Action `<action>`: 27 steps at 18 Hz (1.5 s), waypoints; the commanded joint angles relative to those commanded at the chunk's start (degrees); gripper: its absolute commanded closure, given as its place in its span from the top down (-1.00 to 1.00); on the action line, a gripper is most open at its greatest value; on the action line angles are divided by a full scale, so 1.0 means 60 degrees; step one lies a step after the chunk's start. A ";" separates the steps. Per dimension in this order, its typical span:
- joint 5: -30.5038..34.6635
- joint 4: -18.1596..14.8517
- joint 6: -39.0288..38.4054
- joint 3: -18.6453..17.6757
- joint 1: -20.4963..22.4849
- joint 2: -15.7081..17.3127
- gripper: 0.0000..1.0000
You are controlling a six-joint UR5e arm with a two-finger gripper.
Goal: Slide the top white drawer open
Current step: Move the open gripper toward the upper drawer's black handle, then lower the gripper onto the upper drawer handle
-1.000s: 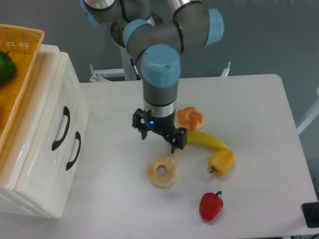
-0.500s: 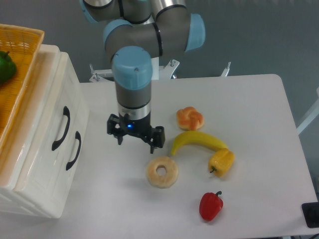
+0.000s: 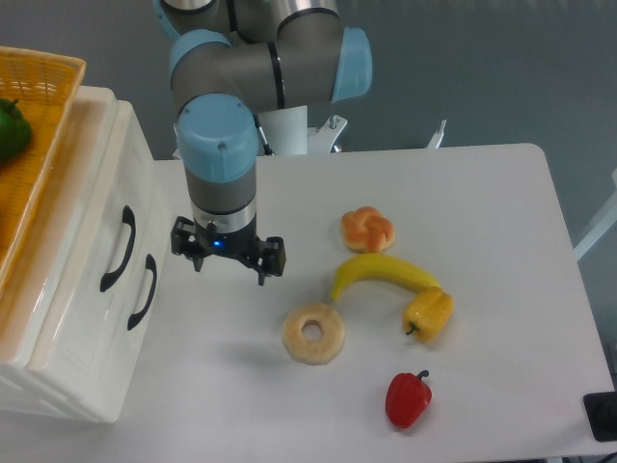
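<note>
We see the gripper (image 3: 228, 257) hanging over the table (image 3: 482, 193), pointed straight down, just right of the white cabinet (image 3: 77, 289) that stands at the left edge. Its two fingers are spread well apart with nothing between them, and a small blue light shows on the wrist above them. The top drawer (image 3: 101, 217) is the upper of the two fronts facing right; it sits flush with the cabinet face, closed, and its curved black handle (image 3: 119, 249) lies left of the gripper, close but not touching. The lower drawer (image 3: 130, 318) sits just nearer to us, closed as well, with its own black handle. On top of the cabinet we see an orange basket (image 3: 34, 125) holding a green pepper (image 3: 10, 127), partly cut off by the left edge. To the right of the gripper, spread on the table, lie a bun (image 3: 367, 229), a banana (image 3: 386, 274), a yellow pepper (image 3: 429, 313) touching the banana's right end, a doughnut (image 3: 313, 334) and, nearest us, a red pepper (image 3: 408, 398).
</note>
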 joint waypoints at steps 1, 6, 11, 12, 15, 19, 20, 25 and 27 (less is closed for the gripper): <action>-0.0176 -0.0015 -0.0191 0.0000 0.0000 0.0000 1.00; -0.0865 0.0058 -0.0398 0.0029 0.0000 0.0000 1.00; -0.1304 0.0058 -0.0398 0.0029 0.0058 0.0015 1.00; -0.1523 0.0058 -0.0412 0.0029 0.0087 0.0029 1.00; -0.1715 0.0044 -0.0412 0.0029 0.0161 0.0044 1.00; -0.2124 0.0029 -0.0952 0.0029 0.0161 -0.0029 1.00; -0.2184 0.0029 -0.1114 0.0029 0.0161 -0.0058 1.00; -0.2243 -0.0117 -0.1218 0.0015 0.0161 0.0014 1.00; -0.2243 -0.0249 -0.1218 0.0015 0.0146 0.0029 1.00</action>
